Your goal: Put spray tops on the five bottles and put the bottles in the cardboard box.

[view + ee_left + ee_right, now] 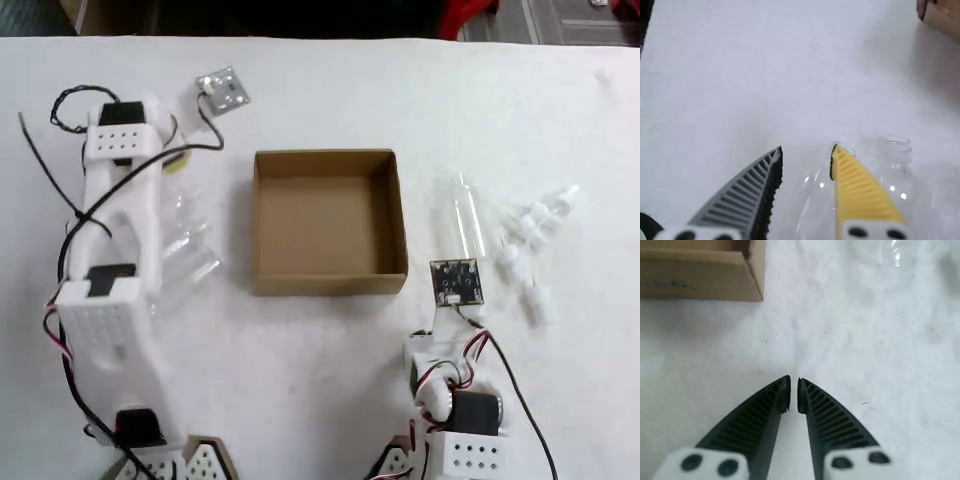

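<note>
1. Box (328, 222): open-topped, mid-counter (330, 400).
2. Left gripper (807, 150): jaws apart, over bottles (185, 250) at the box's 9 o'clock.
3. Right gripper (793, 385): jaws together, above the counter.
4. Lone bottle (467, 220) and spray tops (535, 235): at the box's 3 o'clock.

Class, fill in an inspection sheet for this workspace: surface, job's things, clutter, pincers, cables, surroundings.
Surface: white table.
Job's things: cardboard box open, empty; clear bottles beside the left arm, one neck visibly open; one bottle and spray tops on the right arm's side of the box.
Clutter: nothing seen.
Pincers: left pincer open over the bottles; right pincer shut, holding nothing, over the table.
Cables: black cable by the left arm; coloured wires on the right arm.
Surroundings: floor beyond the far edge; a red object.
</note>
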`<state>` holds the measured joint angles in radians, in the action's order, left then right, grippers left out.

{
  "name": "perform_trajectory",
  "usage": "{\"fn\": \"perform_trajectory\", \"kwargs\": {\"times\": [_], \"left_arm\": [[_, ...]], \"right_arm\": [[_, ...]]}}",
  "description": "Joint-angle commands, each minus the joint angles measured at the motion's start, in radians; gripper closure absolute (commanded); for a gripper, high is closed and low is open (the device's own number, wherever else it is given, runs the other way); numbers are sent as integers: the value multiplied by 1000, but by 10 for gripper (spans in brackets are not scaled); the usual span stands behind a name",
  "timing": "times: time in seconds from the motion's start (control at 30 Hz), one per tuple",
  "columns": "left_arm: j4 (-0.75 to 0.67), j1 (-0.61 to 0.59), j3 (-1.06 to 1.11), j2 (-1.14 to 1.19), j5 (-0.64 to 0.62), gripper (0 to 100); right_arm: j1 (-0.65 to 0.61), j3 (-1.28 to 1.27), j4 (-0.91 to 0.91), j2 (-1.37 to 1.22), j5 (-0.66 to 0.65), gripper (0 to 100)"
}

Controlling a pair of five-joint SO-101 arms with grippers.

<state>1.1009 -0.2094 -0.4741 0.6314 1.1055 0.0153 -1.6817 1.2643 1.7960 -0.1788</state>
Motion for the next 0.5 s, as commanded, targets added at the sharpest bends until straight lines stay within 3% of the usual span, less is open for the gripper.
{"fn": "perform_trajectory", "kwargs": {"times": [0.0, 0.13, 0.47], "left_arm": [[41, -28, -117, 27, 58, 845], [157, -30, -236, 85, 123, 845], [328, -21, -523, 275, 129, 843]], "right_arm": [[8, -9, 5, 5, 5, 982], [8, -9, 5, 5, 5, 982], [8, -9, 5, 5, 5, 982]]}}
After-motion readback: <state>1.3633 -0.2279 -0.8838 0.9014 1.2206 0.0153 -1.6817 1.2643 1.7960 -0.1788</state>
